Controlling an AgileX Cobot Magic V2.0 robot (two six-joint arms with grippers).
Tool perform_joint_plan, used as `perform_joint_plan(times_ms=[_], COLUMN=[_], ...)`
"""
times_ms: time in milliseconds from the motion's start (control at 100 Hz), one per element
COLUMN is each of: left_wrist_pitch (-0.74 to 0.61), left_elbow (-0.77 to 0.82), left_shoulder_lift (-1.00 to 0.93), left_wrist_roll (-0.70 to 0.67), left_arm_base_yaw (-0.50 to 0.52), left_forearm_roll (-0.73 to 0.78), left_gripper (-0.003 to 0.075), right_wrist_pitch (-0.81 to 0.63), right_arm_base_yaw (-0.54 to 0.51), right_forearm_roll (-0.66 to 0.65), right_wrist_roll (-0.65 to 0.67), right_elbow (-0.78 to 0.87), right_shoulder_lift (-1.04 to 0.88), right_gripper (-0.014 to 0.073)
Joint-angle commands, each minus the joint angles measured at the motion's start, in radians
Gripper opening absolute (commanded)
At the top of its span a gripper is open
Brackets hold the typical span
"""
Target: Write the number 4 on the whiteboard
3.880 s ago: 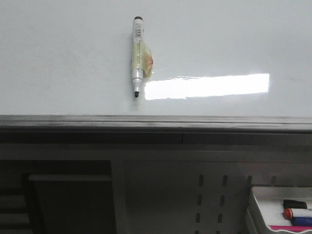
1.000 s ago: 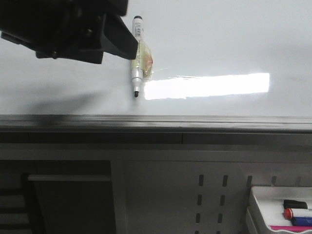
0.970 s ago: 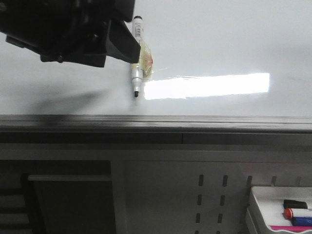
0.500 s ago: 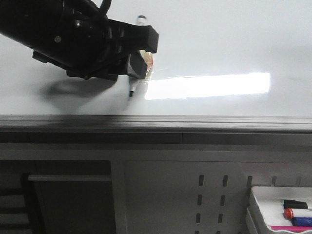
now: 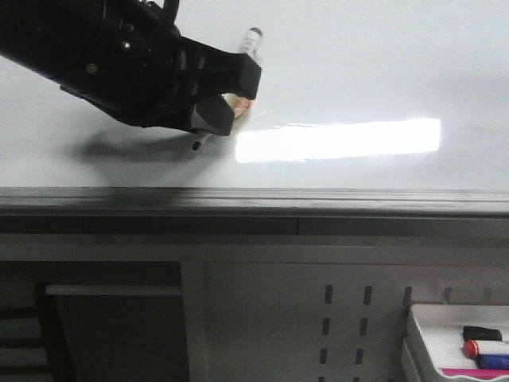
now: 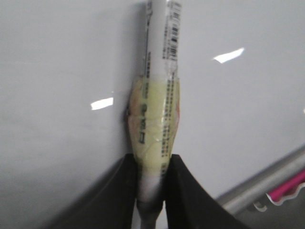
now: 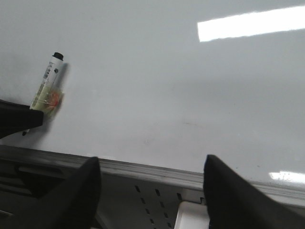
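Note:
The whiteboard fills the upper front view, glossy white with a bright light reflection. The number 4 is not in view on it. A white marker pen with a yellowish tape wrap lies tilted against the board, black tip toward the rail. My left gripper is shut on its lower barrel; in the left wrist view the black fingers pinch the pen just below the tape. My right gripper is open and holds nothing, hanging near the board's lower edge, with the pen far off to its side.
A grey metal rail runs along the board's lower edge. Below it is a grey perforated panel. A small white tray at the lower right holds red, blue and black markers. A dark recess sits at the lower left.
My left arm came in from the upper left and its fingers shut on the pen. The pen has tilted since: cap end swung right and up, tip moved left.

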Motion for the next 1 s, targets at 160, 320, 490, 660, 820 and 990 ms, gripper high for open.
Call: perform_joint_plan(times_ms=[160,320,490,660,820,990], left_wrist_pitch=[0.407,0.545,0.547,0.542,0.493,0.475], left_elbow=[-0.033,-0.033,-0.033,-0.033,-0.033,-0.033], left_shoulder_lift=[-0.166,-0.271,-0.345,-0.348,-0.348,-0.348], left_wrist_roll=[0.006,0.155,0.306,0.315,0.315,0.315], left_arm_base_yaw=[-0.008,-0.049,-0.136,-0.211,-0.256,-0.256], left_forearm_roll=[0.404,0.547,0.549,0.549,0.551,0.551], left_gripper=[-0.002,-0.002,-0.002,-0.002,-0.002,-0.002], right_wrist_pitch=[0.063,0.029,-0.068,-0.154,-0.154,-0.149], right_arm_base_yaw=[0.153,0.311,0.473,0.559,0.597,0.632], right_forearm_roll=[0.241,0.363,0.363,0.363,0.363,0.363], right_wrist_roll=[-0.44,-0.601,-0.601,-0.601,-0.601,-0.601], right_elbow=[-0.085,-0.1,-0.107,-0.114,-0.163,-0.203], right_shoulder_lift=[0.053,0.115,0.179,0.252,0.333,0.424], right_gripper=[0.0415,0.0416,0.0416,0.0416,0.0416,0.0416])
